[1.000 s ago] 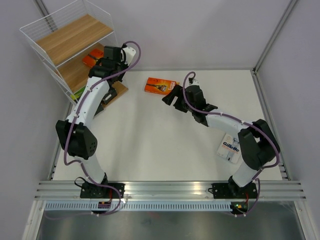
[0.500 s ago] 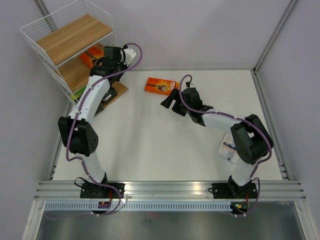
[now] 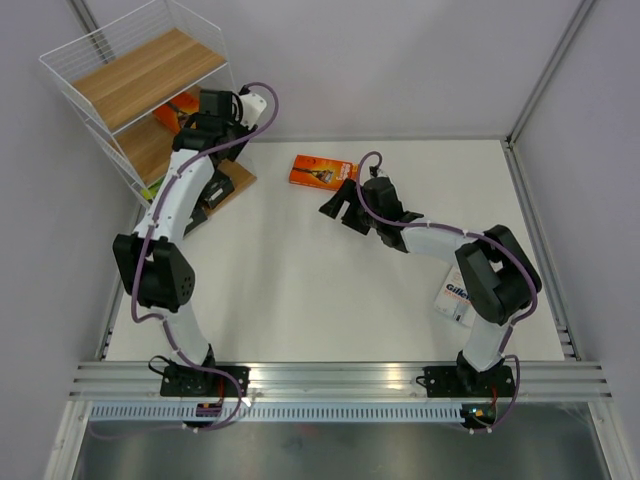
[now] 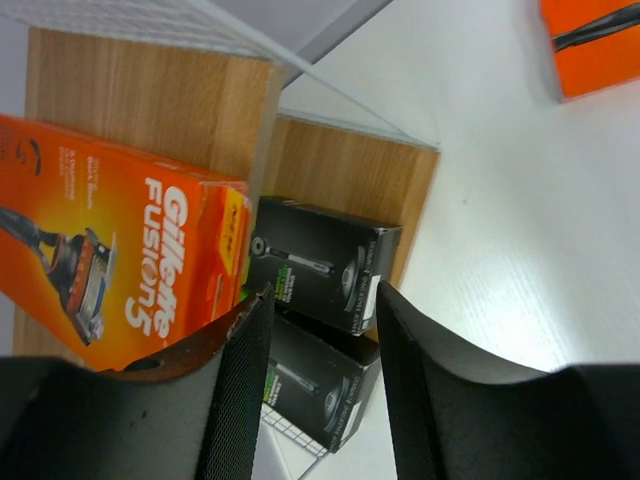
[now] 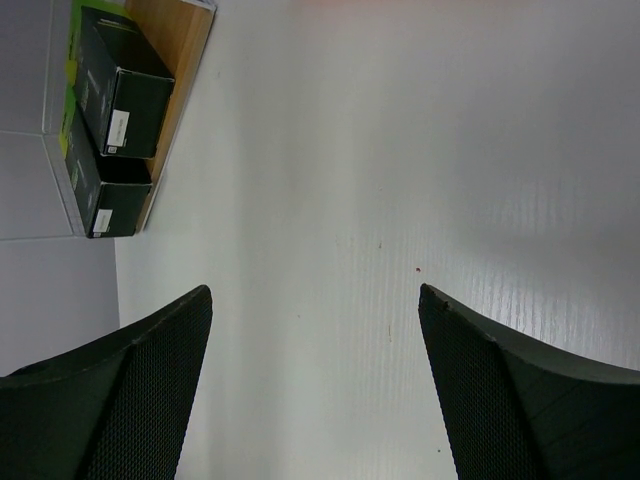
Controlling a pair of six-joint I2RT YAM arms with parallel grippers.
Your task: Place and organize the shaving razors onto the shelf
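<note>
An orange razor pack (image 4: 120,250) lies on the shelf's (image 3: 150,70) middle board (image 4: 150,100), just left of my left gripper (image 4: 320,300). That gripper (image 3: 196,118) is open, with nothing between its fingers (image 4: 240,390). Two black razor packs (image 4: 325,265) (image 5: 120,75) lie side by side on the bottom board (image 5: 185,40). A second orange pack (image 3: 320,170) lies flat on the table. My right gripper (image 3: 335,210) hovers open just in front of it, over bare table (image 5: 315,300). A white-and-blue Gillette pack (image 3: 455,298) is partly hidden by the right arm.
The shelf stands in the far left corner against the wall. A metal rail (image 3: 340,378) runs along the near edge with both arm bases on it. The table's right side ends at a raised frame (image 3: 540,240).
My left gripper has started to open beside the orange pack, which is still on the middle board. The right gripper has shifted slightly down, still open.
</note>
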